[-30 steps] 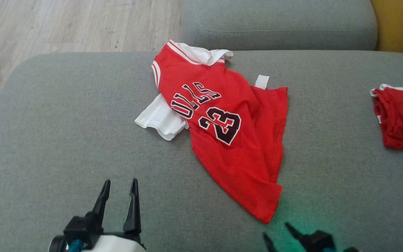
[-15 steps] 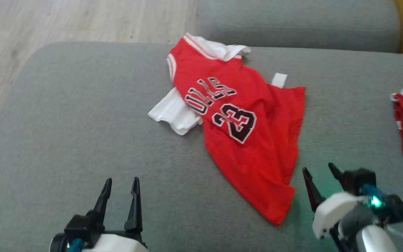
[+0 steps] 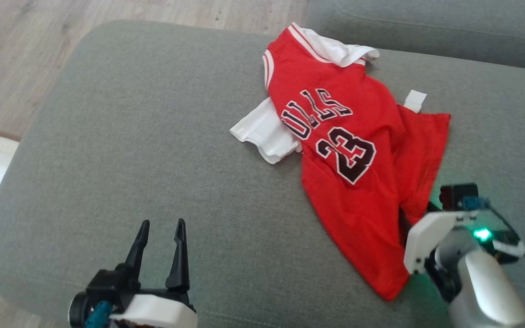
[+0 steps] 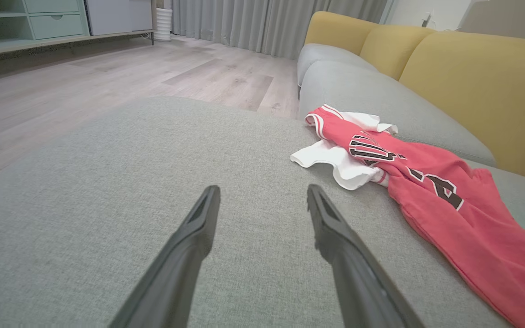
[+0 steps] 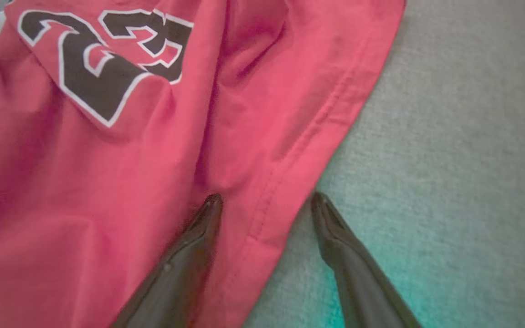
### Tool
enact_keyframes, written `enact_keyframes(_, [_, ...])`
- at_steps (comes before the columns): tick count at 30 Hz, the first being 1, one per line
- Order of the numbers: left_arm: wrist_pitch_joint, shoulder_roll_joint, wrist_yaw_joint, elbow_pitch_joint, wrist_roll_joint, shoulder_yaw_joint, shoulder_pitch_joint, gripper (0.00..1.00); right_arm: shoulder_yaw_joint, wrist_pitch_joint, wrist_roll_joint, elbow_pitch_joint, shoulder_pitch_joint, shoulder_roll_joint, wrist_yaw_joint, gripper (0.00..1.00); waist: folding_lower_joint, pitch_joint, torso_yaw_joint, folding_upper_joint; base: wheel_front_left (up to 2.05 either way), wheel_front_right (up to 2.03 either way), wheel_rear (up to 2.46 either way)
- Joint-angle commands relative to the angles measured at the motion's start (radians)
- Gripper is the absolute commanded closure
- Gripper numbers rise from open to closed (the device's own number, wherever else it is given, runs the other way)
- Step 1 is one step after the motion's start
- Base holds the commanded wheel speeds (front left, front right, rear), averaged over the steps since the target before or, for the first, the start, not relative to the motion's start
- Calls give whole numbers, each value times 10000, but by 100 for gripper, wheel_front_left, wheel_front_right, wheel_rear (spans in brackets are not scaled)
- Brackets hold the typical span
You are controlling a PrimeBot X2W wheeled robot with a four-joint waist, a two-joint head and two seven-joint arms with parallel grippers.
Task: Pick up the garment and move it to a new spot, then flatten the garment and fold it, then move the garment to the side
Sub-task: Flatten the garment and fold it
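Your right gripper (image 5: 265, 197), jaws spread, straddles the hem of the red jersey (image 3: 358, 214) on the grey cushion (image 3: 153, 114); your left gripper (image 3: 162, 223) hovers released, well apart.

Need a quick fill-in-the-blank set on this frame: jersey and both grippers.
1. The number printed on the red jersey is ___.
2. The right gripper straddles the jersey's hem with its jaws ___.
3. The left gripper is open over the bare ___ sofa cushion, apart from the jersey.
4. The sleeve poking out at the jersey's side is ___.

Missing words: 23; open; grey; white.
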Motion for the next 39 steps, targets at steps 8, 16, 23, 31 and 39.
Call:
enact_keyframes(8, [-214,4,-5,-176,19,337,-511,0,491,54,218,776,-1278,-464,67,100,0,164,201,0,0,0,0])
enact_keyframes(16, [-269,-38,-62,-121,7,367,-569,0,-215,-378,-344,963,-1922,-1993,67,100,0,327,184,0,0,0,0])
enact_keyframes(23, [-299,-62,-143,-53,49,349,-745,0,-563,-576,-845,1184,-2897,-3059,67,100,0,656,129,0,0,0,0])
enact_keyframes(31, [-312,-204,-235,112,101,215,-1001,0,-789,-1357,-1181,1928,-3617,-3103,67,0,0,779,-68,0,0,0,0])
enact_keyframes(39, [-324,-254,-355,424,98,177,-1211,0,-1056,-2810,-1151,1588,-3265,-2332,67,0,0,128,-578,0,0,0,0])
